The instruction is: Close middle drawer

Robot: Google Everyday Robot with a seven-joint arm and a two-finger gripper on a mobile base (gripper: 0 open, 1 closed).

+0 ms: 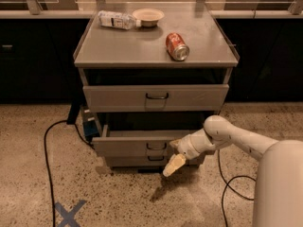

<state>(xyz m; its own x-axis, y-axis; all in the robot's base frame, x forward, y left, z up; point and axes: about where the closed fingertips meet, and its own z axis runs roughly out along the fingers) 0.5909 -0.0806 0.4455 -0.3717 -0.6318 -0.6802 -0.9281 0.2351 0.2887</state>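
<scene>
- The robot's pale body (279, 188) fills the lower right corner of the frame. Its arm (236, 138) reaches up and left toward the cabinet, low enough to meet the lower drawers head-on.
- A blue tape cross (68, 213) lies on the speckled floor at lower left. A black cable (47, 145) curls past it toward the cabinet's left side.
- The gripper (174, 164) sits just below centre of the frame, its yellowish tip slanting down and to the left. Whether it is wide or narrow I cannot tell, and nothing appears to be held in it.
- I judge this is a pushing posture: the wrist is brought up to the drawer front, not hooked on a handle, since closing needs only pressure inward.
- The middle drawer (132, 144) is at centre frame, drawn partway out of the cabinet, with a dark gap showing above and behind its front.
- The gripper is just right of the small dark handle (156, 147), at the right-of-centre part of the front, its tip dipping below the drawer's lower edge. It looks to be against the front, though contact is not certain.
- The lowest drawer (128, 161) sits under it, set further back.
- The uppermost drawer (189, 98) is above.
- On the cabinet top, farthest back, are a red can (177, 46) on its side, a bowl (148, 16) and a plastic bottle (116, 20).
</scene>
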